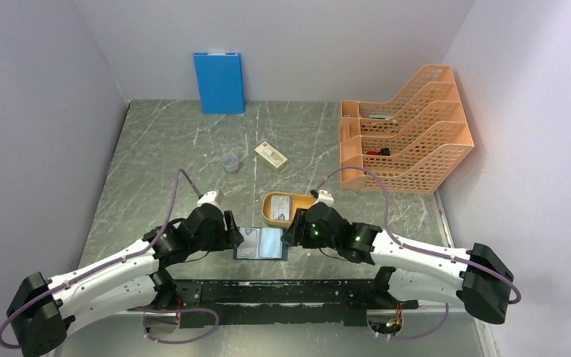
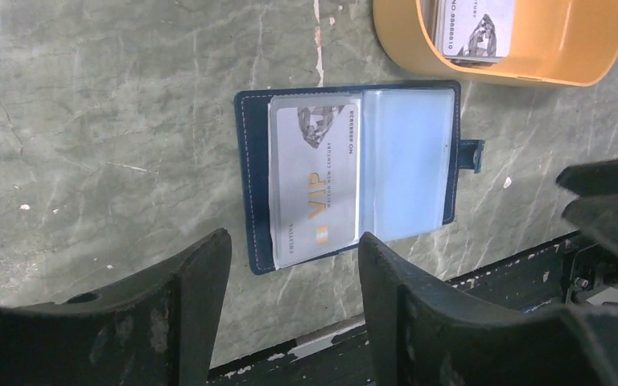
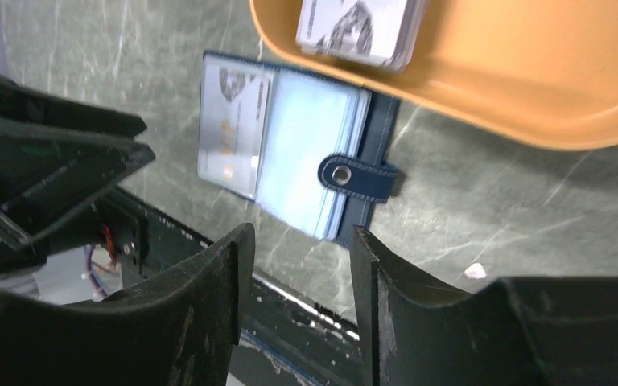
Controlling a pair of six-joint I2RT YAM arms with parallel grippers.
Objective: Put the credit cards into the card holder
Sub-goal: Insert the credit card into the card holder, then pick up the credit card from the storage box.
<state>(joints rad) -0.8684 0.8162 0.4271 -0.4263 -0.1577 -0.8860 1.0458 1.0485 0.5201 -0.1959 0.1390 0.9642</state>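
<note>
The dark navy card holder [image 2: 346, 173] [image 1: 261, 243] [image 3: 290, 149] lies open and flat on the table between both arms. A pale grey credit card [image 2: 315, 181] [image 3: 232, 129] sits in its left clear sleeve. More credit cards [image 2: 476, 28] [image 3: 360, 26] lie stacked in the orange oval tray [image 2: 531, 68] [image 3: 531, 88] [image 1: 271, 212] just beyond it. My left gripper [image 2: 294, 241] [image 1: 232, 232] hangs open just left of the holder, nothing between its fingers. My right gripper [image 3: 302, 233] [image 1: 291, 232] is open at the holder's right edge, near the snap tab [image 3: 358, 177], and is also empty.
A cream box with a red mark [image 1: 271, 156] and a small clear cup [image 1: 230, 162] sit mid-table. A bright blue upright folder [image 1: 218, 82] leans on the back wall. An orange mesh file rack [image 1: 405, 130] fills the back right. The black base rail [image 1: 282, 291] runs along the near edge.
</note>
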